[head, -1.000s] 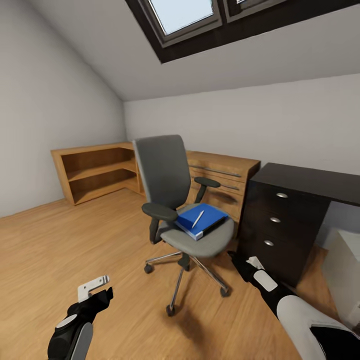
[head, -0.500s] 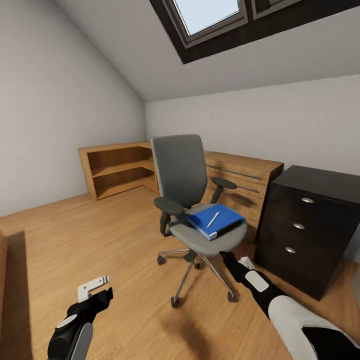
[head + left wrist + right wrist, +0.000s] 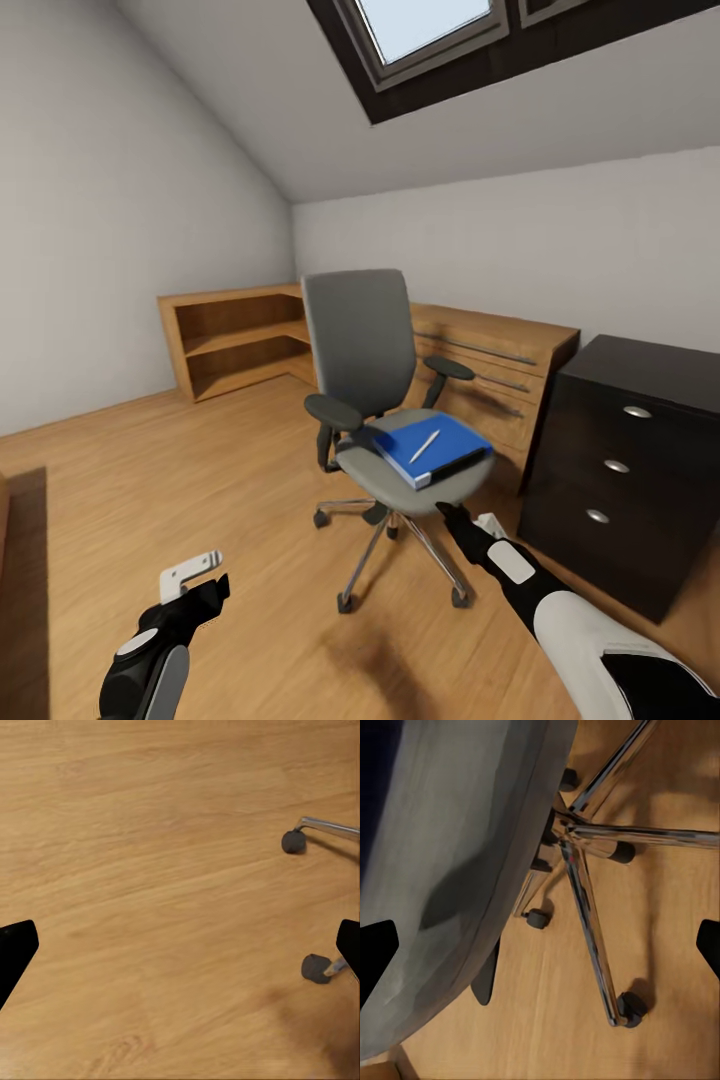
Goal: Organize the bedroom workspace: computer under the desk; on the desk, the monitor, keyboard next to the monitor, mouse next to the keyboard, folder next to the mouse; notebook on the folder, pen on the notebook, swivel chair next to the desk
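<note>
The grey swivel chair (image 3: 362, 345) stands mid-room on the wooden floor. On its seat lies the blue folder (image 3: 445, 452), with the white pen (image 3: 424, 446) on top of it. My right gripper (image 3: 466, 519) is open, low and just in front of the seat's edge. The right wrist view has the gripper (image 3: 541, 947) looking down on the seat's edge (image 3: 450, 847) and the chrome star base (image 3: 585, 862). Further left, my left gripper (image 3: 197, 583) hangs open over bare floor, with two chair casters (image 3: 315, 967) in the left wrist view. The computer, monitor, keyboard, mouse and notebook are out of view.
A black drawer unit (image 3: 625, 470) stands right of the chair; I cannot tell whether it belongs to the desk. A light wooden chest of drawers (image 3: 490, 360) and open shelves (image 3: 235, 335) line the back wall under the sloped ceiling. Open floor lies to the left.
The whole picture has swung since a second ago, so the camera moved. The black unit now sits further right in view. Both grippers stay open and the chair's load is unchanged.
</note>
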Controlling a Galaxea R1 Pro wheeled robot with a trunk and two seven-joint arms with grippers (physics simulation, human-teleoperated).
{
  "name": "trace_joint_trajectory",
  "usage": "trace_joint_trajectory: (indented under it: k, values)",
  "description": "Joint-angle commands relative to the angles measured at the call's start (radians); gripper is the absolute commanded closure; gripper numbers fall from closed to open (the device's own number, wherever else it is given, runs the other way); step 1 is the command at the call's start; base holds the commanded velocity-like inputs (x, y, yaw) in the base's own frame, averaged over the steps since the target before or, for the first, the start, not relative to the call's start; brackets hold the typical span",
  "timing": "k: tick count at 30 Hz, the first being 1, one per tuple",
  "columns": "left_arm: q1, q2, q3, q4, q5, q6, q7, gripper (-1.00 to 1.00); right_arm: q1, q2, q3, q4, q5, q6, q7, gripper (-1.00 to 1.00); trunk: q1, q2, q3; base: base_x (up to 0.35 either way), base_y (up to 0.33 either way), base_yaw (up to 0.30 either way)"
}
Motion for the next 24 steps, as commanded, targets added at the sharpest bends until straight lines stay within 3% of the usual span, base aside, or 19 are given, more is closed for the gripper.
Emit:
trace_joint_trajectory:
  k: [1, 24]
  values:
    - [-0.001, -0.001, 0.0, -0.001, 0.011, 0.003, 0.007, -1.0, 0.0, 0.0, -0.006, 0.0, -0.001, 0.005, 0.003, -1.0, 0.0, 0.0, -0.001, 0.321, 0.0, 0.0]
    - [-0.001, 0.0, 0.0, -0.001, 0.012, 0.003, 0.007, -1.0, -0.001, 0.001, -0.005, 0.0, -0.001, 0.005, 0.004, -1.0, 0.0, 0.0, -0.001, 0.321, 0.027, 0.0]
